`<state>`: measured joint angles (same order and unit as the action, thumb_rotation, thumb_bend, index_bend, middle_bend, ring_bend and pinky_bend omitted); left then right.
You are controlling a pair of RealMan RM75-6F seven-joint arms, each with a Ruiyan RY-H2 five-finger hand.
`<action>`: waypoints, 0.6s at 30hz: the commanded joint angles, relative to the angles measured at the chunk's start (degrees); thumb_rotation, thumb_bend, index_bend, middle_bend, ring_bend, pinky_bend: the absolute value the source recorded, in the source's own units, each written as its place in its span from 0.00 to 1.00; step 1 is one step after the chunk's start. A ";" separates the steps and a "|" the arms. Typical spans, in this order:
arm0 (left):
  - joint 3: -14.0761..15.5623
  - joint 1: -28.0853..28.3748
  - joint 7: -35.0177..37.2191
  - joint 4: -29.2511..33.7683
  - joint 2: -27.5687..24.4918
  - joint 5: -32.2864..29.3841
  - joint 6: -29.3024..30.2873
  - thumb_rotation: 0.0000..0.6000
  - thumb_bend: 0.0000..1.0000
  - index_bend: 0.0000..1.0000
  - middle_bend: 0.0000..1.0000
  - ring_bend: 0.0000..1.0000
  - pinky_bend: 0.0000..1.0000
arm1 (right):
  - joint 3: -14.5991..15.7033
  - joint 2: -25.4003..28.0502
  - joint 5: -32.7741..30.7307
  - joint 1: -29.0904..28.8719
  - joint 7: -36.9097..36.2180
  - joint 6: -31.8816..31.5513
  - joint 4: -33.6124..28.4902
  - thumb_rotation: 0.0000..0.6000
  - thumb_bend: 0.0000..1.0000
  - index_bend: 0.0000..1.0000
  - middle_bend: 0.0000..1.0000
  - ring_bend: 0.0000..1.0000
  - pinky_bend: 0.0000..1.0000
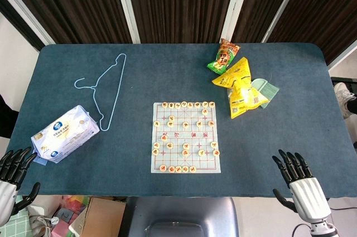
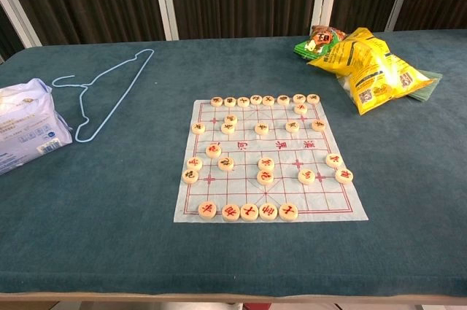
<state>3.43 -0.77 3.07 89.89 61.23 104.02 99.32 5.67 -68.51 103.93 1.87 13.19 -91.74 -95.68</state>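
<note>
Head view showed a dark teal cloth-covered table (image 1: 67, 64) before dark slatted wall panels (image 1: 178, 3). Both the left hand (image 1: 12, 173) at eight o'clock and the right hand (image 1: 301, 184) at four o'clock hung spread and empty off the paper chess board (image 1: 186, 136).

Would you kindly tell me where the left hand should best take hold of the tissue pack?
Probably across the narrow width of the tissue pack, coming from above. It lies flat and slanted near the left hand, and its soft wrapper should give under the fingers.
</note>
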 commanded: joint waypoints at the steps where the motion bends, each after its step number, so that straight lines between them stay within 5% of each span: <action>1: -0.01 0.12 0.14 -0.02 0.01 -0.15 -0.23 1.00 0.43 0.00 0.00 0.00 0.06 | 0.15 0.11 0.25 -0.35 -0.46 0.63 0.01 1.00 0.39 0.00 0.00 0.00 0.00; 7: -0.18 0.58 0.87 0.22 -0.16 -0.66 -0.92 1.00 0.43 0.00 0.00 0.00 0.06 | -0.47 -0.74 2.12 -5.14 -2.55 6.79 -0.22 1.00 0.39 0.00 0.00 0.00 0.00; 18: 0.39 1.20 1.86 -0.03 -0.50 -0.14 -1.90 1.00 0.43 0.00 0.00 0.00 0.06 | -10.67 -10.40 -9.15 -21.85 16.71 33.41 -10.59 1.00 0.39 0.24 0.00 0.00 0.00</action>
<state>3.81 0.44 4.89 89.88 60.76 103.87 97.37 -1.24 -74.56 99.66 -14.70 23.42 -64.88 -102.70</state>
